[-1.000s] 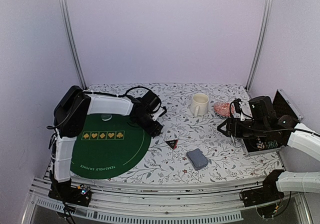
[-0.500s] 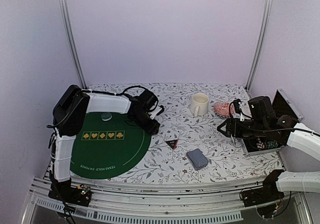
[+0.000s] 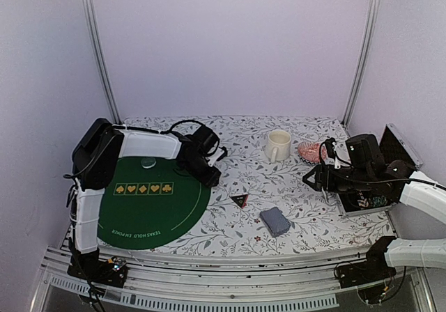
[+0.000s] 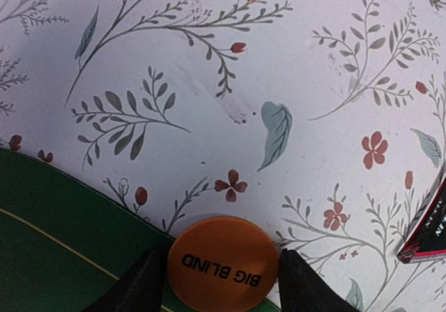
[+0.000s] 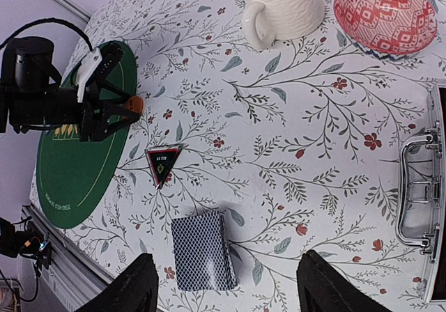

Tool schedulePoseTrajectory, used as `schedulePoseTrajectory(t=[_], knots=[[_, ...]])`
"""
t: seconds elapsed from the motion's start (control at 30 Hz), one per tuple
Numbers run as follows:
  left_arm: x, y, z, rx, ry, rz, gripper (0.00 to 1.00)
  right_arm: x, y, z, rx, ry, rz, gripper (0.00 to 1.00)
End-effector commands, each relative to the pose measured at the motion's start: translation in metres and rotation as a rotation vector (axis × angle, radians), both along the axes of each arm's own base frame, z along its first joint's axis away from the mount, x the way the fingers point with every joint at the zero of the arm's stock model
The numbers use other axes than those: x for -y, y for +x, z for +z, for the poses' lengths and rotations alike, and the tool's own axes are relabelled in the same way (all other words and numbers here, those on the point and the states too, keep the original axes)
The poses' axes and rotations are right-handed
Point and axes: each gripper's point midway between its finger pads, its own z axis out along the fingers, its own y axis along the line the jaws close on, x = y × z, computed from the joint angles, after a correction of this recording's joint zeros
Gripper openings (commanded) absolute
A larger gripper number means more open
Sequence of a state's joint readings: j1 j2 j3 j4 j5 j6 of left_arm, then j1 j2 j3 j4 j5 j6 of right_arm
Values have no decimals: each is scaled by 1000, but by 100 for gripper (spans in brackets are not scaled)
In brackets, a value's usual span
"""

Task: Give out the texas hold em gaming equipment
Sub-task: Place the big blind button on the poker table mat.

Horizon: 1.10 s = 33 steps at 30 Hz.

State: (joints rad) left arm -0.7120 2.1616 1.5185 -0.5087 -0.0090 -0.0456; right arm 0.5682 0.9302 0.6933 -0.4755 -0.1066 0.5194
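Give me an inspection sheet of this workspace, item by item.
Surface: floral tabletop, green poker mat on its left.
Job's things: orange disc at mat edge; clear disc on mat; triangular marker and card deck on tabletop.
Clutter: cream mug, red-patterned dish.
Grippers: left gripper straddles orange disc, grip unclear; right gripper open, empty.
Cables: black loop above left gripper.
Surroundings: lilac walls; open case at right.
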Motion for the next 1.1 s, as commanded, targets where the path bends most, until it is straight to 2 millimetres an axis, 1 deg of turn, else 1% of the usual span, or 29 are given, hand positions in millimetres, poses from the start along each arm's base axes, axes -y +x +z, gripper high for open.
schedulePoseTrajectory(t=[0.0, 0.1, 0.3, 0.43, 0.57, 0.63, 0.67, 0.7, 0.87, 0.97, 1.03, 1.07], knots=[[-35, -29, -33, -148, 111, 32, 54, 3, 1, 0, 3, -14, -7, 71], [-33, -29, -30, -148, 100, 32, 50, 4, 0, 1, 6, -13, -7, 70], [-33, -31, -8, -124, 66, 31, 46, 5, 0, 2, 12, -14, -12, 71], [-37, -38, 3, -120, 40, 37, 45, 5, 0, 1, 10, -15, -14, 70], [-43, -49, 8, -135, 19, 52, 45, 5, 0, 2, 11, -14, -13, 71], [-47, -58, 7, -154, 15, 62, 44, 5, -1, 2, 10, -14, -13, 71], [-49, -61, 17, -144, -5, 66, 44, 6, -1, 2, 11, -13, -12, 71], [-53, -65, 19, -148, -7, 76, 44, 6, -1, 2, 11, -14, -13, 71], [-85, -106, 8, -230, 37, 123, 44, 6, -2, 5, 16, -9, -11, 71], [-99, -130, 5, -271, 32, 145, 44, 6, -1, 5, 18, -9, -12, 71], [-106, -137, 6, -271, 32, 155, 45, 5, -1, 5, 21, -8, -10, 71], [-108, -137, 8, -262, 32, 160, 45, 5, -1, 6, 23, -9, -8, 71]])
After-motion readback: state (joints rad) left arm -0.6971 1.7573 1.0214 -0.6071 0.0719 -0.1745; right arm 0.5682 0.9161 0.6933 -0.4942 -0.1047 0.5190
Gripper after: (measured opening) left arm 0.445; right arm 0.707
